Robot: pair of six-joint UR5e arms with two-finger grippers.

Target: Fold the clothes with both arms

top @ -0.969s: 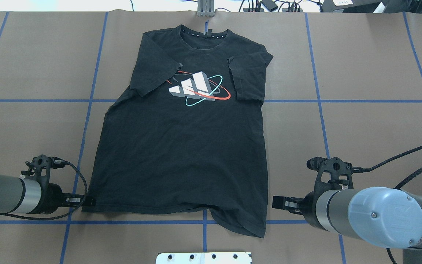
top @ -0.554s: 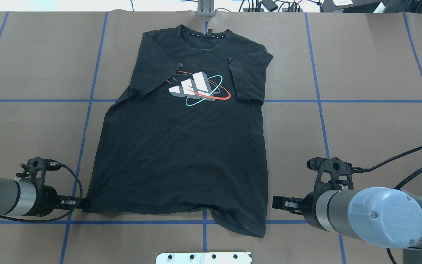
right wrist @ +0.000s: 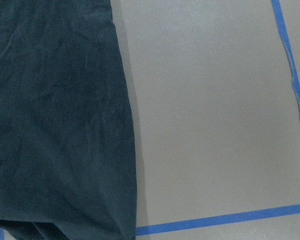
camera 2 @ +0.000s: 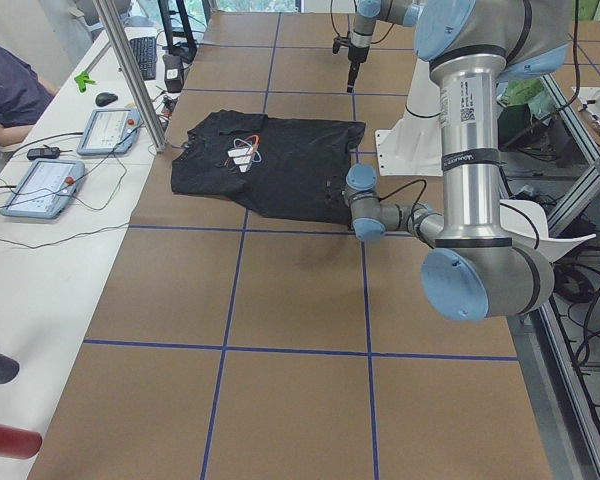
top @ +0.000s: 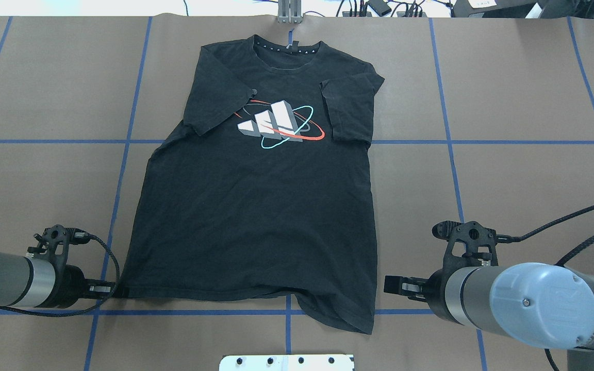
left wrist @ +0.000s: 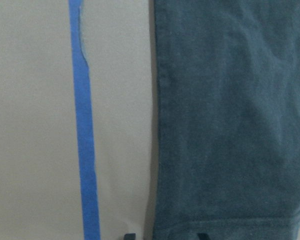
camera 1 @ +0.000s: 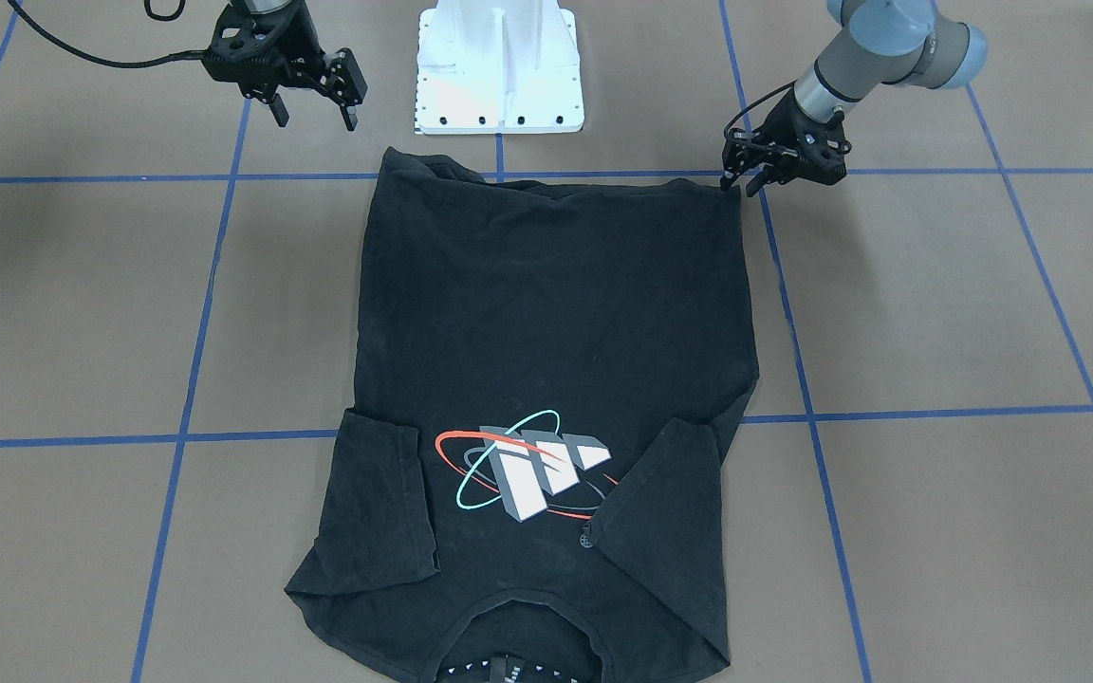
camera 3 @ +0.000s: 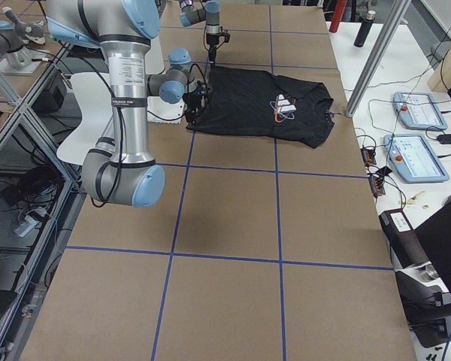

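1. So, shirt (top: 256, 216) lies flat on the table (top: 524, 103).
2. Left wrist and front views show left gripper (left wrist: 165, 236) jaws apart, straddling its hem corner.
3. Right gripper (camera 1: 314, 121) gapes near the hem.
4. Logo (top: 276, 123): grey blocks, red-teal rings.

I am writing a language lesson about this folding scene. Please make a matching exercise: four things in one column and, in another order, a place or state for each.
Things
1. black short-sleeved T-shirt with a grey block logo
2. left black two-finger gripper
3. right black two-finger gripper
4. white pedestal base

Places or states
A. open, above the bare brown table, apart from the shirt
B. spread flat, both sleeves folded inward
C. at a hem corner of the shirt
D. beyond the hem, near its middle

Pairs: 1-B, 2-C, 3-A, 4-D
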